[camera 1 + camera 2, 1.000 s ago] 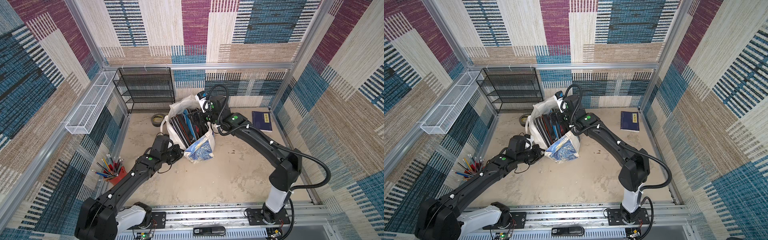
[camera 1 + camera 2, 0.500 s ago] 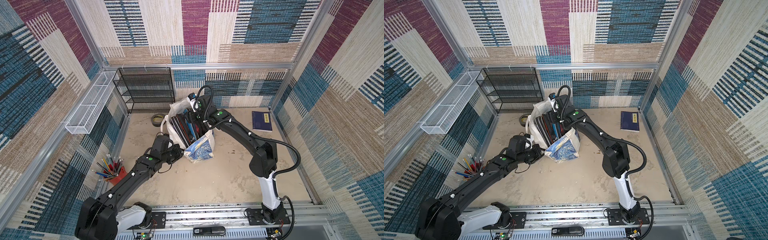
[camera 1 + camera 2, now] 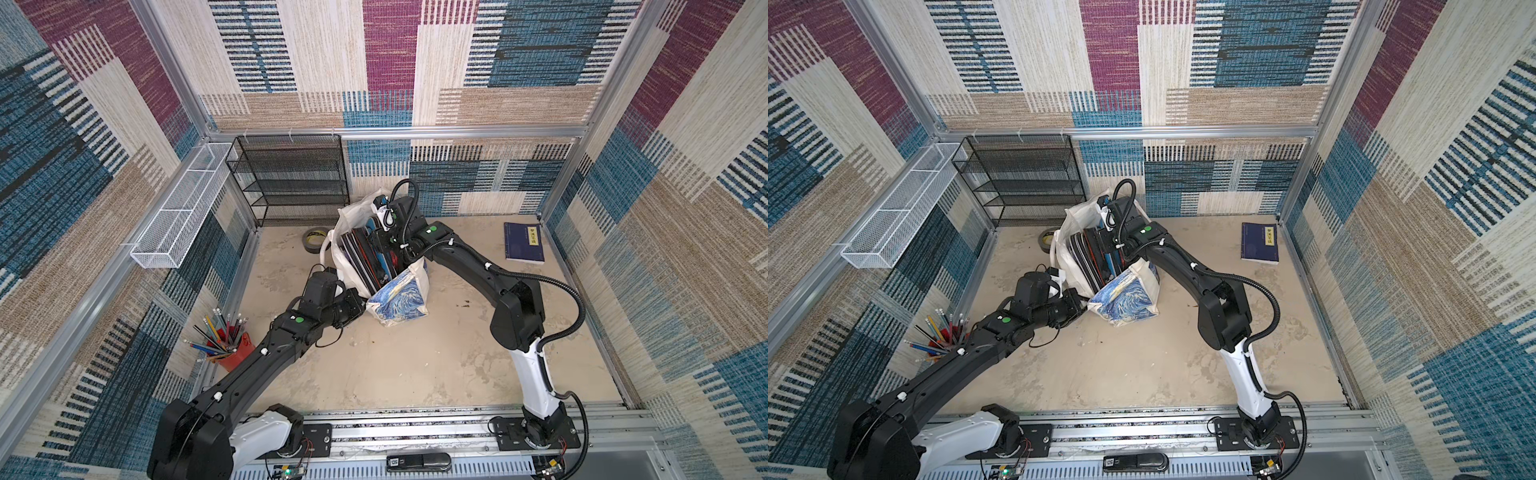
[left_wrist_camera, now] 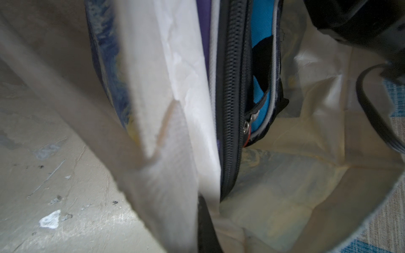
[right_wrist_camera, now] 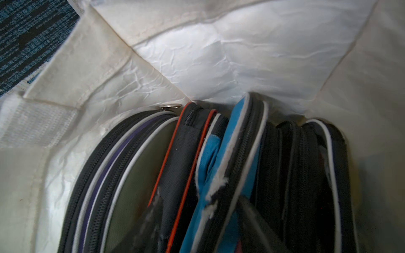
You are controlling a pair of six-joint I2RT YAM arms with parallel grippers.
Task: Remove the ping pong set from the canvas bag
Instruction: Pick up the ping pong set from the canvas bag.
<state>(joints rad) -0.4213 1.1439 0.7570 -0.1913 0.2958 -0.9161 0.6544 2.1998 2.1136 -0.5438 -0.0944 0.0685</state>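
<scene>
With the left gripper (image 3: 364,304) clamped on the near rim of the canvas bag (image 3: 400,300), the right gripper (image 5: 202,213) has dropped into its mouth, jaws narrowing astride a blue-trimmed ping pong set (image 5: 237,140) still standing inside, though I cannot tell whether they grip it yet.

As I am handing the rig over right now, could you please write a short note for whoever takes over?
Left gripper: shut on the rim of the canvas bag, holding it open.
Right gripper: inside the bag, straddling the blue-trimmed case; grip unconfirmed.
Paddle cases: all stand in the bag; none out.
Left to do: grip, lift each case out.
</scene>
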